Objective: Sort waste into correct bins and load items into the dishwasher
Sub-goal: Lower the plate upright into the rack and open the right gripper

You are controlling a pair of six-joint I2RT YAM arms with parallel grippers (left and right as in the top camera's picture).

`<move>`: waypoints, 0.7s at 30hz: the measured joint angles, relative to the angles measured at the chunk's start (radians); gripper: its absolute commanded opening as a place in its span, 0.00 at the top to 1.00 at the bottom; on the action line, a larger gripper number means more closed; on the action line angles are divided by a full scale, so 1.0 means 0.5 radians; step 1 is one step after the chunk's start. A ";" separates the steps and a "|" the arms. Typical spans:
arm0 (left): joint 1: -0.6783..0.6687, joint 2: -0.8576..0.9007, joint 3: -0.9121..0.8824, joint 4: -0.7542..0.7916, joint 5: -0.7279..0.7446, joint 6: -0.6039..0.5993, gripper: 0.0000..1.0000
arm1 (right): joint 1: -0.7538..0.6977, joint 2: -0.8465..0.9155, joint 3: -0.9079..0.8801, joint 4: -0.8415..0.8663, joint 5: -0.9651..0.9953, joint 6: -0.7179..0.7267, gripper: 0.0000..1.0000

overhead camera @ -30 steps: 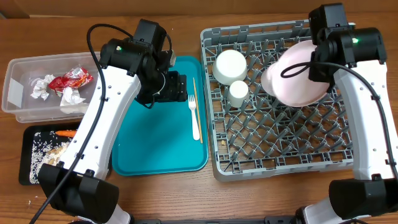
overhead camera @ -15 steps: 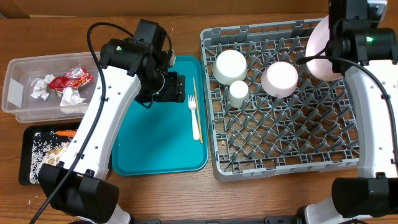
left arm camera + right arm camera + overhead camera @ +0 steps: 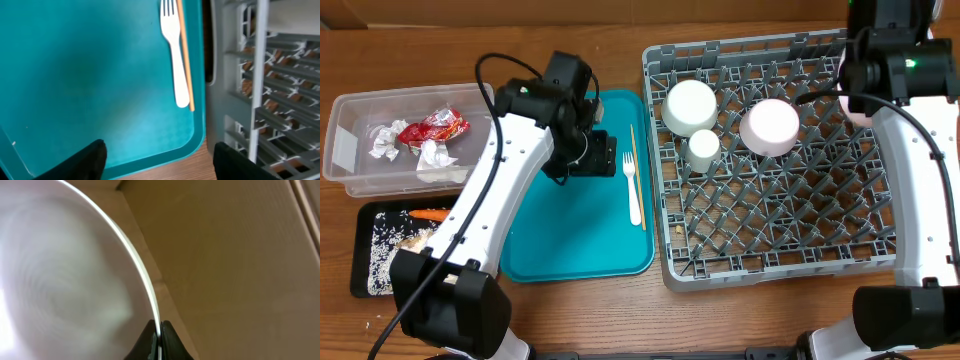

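The pale pink plate [image 3: 60, 280] is held up in the air above the far right corner of the grey dish rack [image 3: 780, 235], mostly hidden under the right arm in the overhead view. The right gripper [image 3: 160, 332] is pinched tight on its rim, with the thin edge running straight down between the two dark fingertips.

Inside the rack, one white bowl [image 3: 689, 105] sits near the far left corner, a small white cup [image 3: 702, 148] is just beside it on the near side, and a second white bowl [image 3: 770, 127] rests further right.

Left of the rack lies the teal tray [image 3: 570, 240]. The white plastic fork [image 3: 175, 55] lies along its right side, with the thin wooden chopstick [image 3: 186, 60] right against it — the two run nearly parallel, the chopstick nearer the rack. The left gripper [image 3: 162, 160] hovers over the tray a little left of them, its fingers [image 3: 92, 160] spread wide with only bare tray between them.

Further left on the counter is the clear tub [image 3: 350, 165], holding crumpled napkins [image 3: 388, 140] and the red wrapper [image 3: 435, 127]. In front of it, the black tray [image 3: 362, 285] carries the carrot [image 3: 425, 214], scattered rice [image 3: 385, 245] and beige scraps [image 3: 415, 245] — part of it is covered by the left arm.
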 measured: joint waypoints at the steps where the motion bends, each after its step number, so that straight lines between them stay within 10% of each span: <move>1: 0.000 0.000 -0.011 0.001 0.000 0.000 0.32 | 0.018 0.000 0.000 -0.060 0.022 0.027 0.96; 21: 0.100 0.000 -0.028 0.074 0.271 0.001 0.32 | 0.234 -0.001 -0.501 -0.864 0.380 1.360 0.96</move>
